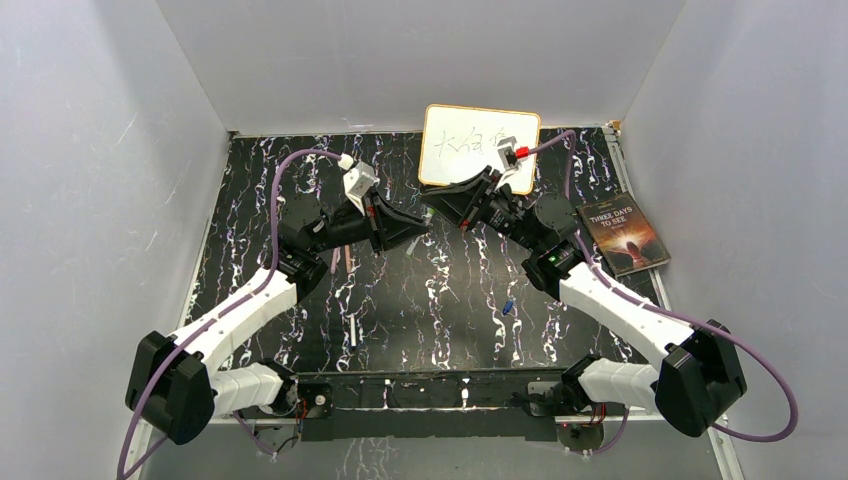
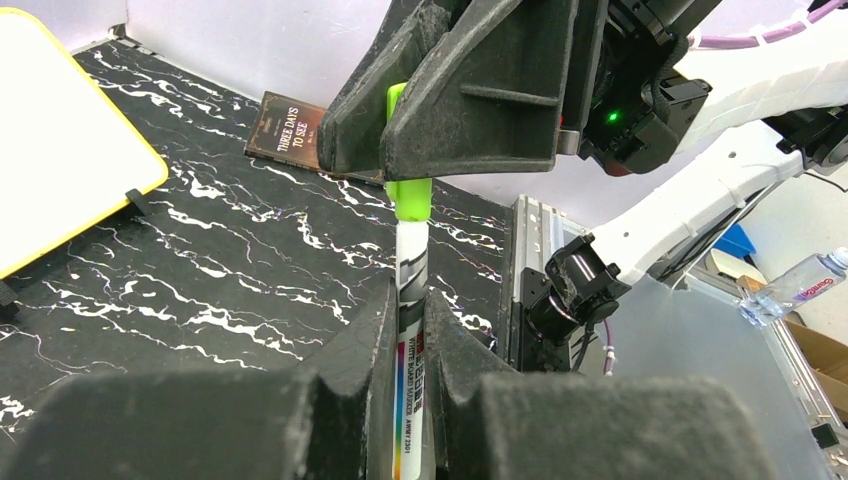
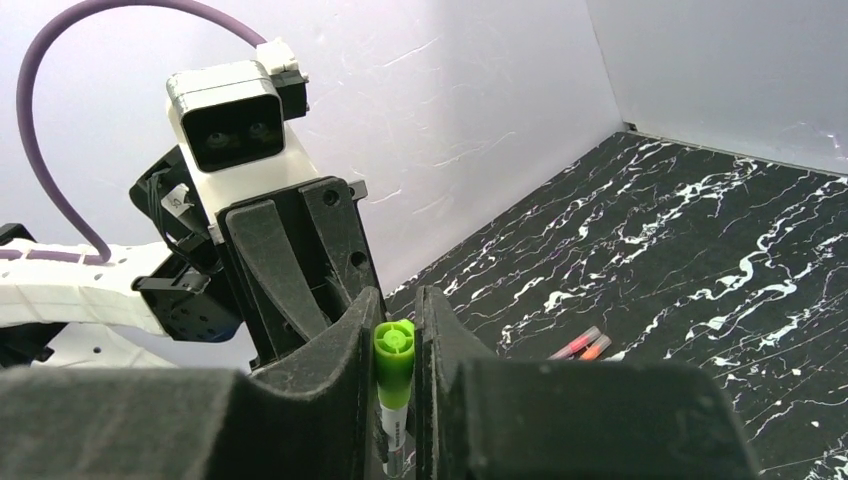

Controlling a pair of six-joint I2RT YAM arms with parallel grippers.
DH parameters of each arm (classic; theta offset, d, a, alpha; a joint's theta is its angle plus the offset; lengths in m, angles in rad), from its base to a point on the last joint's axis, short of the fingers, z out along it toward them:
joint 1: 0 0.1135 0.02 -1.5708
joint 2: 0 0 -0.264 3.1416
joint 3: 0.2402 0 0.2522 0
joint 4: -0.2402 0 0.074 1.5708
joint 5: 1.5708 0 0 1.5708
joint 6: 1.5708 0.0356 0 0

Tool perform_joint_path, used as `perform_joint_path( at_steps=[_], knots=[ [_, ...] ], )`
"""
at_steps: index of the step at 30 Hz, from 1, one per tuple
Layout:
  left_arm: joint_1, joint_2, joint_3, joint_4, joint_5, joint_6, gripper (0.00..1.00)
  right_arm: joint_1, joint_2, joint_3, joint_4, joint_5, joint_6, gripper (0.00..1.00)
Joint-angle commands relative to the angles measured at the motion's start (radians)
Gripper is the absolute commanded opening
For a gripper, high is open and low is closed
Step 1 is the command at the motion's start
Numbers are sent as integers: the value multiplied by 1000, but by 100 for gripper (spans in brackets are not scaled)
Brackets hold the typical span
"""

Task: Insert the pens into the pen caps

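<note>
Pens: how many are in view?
4. One white pen in the left gripper, green cap on its tip; a pink pen and an orange pen together on the table; a second white pen lying apart. Others may be hidden.

Pinched between the fingers of the left gripper (image 2: 408, 298), the white pen (image 2: 407, 390) has small dark print along its barrel: "WHITE BOARD MARKER", then a code that looks like "AWM 2501". In the right wrist view, the print just under the green pen cap (image 3: 394, 360), between the fingers of the right gripper (image 3: 397, 320), is too small to read. Past the right fingers lies a dark book (image 2: 290, 128) titled "THREE DAYS TO SEE" in pale capitals. Behind both sets of fingers, the whiteboard (image 1: 445, 125) bears black handwritten Chinese characters, partly hidden and not surely readable. Far to the side of the fingers, a bottle (image 2: 812, 285) carries a red-lettered label, too blurred to read.
</note>
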Motion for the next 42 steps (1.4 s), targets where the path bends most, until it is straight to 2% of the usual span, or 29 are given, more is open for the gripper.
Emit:
perform_joint_path(
  at_steps=[1,11,21,42],
  knots=[
    [1,-35,35,67,-21,-5,0,-1,-7,13,55,-15,17,0],
    [1,-19,93,103,-138,7,0,2,10,-65,87,-93,87,0],
    [1,89,194,198,-117,-21,0,47,7,-134,82,-75,102,0],
    [2,144,316,208,-148,-3,0,149,14,-246,24,-4,63,0]
  ],
)
